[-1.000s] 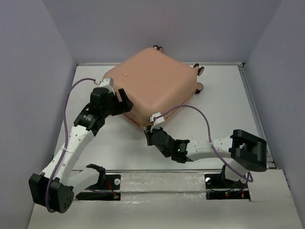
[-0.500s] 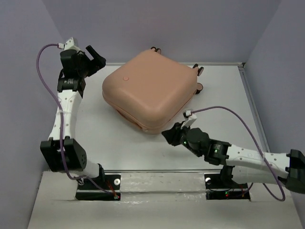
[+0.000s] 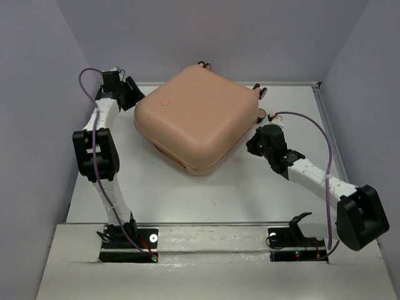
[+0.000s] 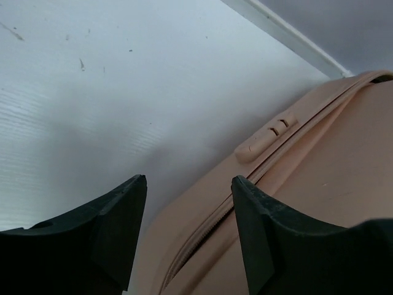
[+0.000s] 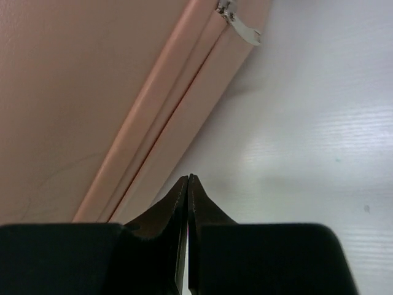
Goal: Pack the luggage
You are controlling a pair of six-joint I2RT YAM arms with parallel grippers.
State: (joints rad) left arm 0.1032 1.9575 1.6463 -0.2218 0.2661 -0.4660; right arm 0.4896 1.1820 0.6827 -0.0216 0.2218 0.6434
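Luggage (image 3: 194,119): closed, flat on the desk (image 3: 187,194), wheels (image 3: 264,92) at its far-right side.
Left gripper (image 4: 187,184): spread wide, empty, just beside the luggage's far-left corner, facing the seam (image 4: 215,215).
Right gripper (image 5: 188,178): pinched together on nothing, near the luggage's right edge.
Handling: rigid, smooth shell; probably bulky and slippery.
Hold: seam lip or zipper pull (image 5: 241,29), not the broad shell.

You look down on a white counter (image 3: 181,194), matte, with faint scuffs and specks in the left wrist view. Pale lavender walls box it in: the left wall (image 3: 37,94), the back wall (image 3: 206,31) and the right wall (image 3: 369,75). A white rail (image 3: 294,83) runs along its far edge. A paler board (image 3: 212,237) lies across the near edge. The light is soft and even, and the shadows are faint.
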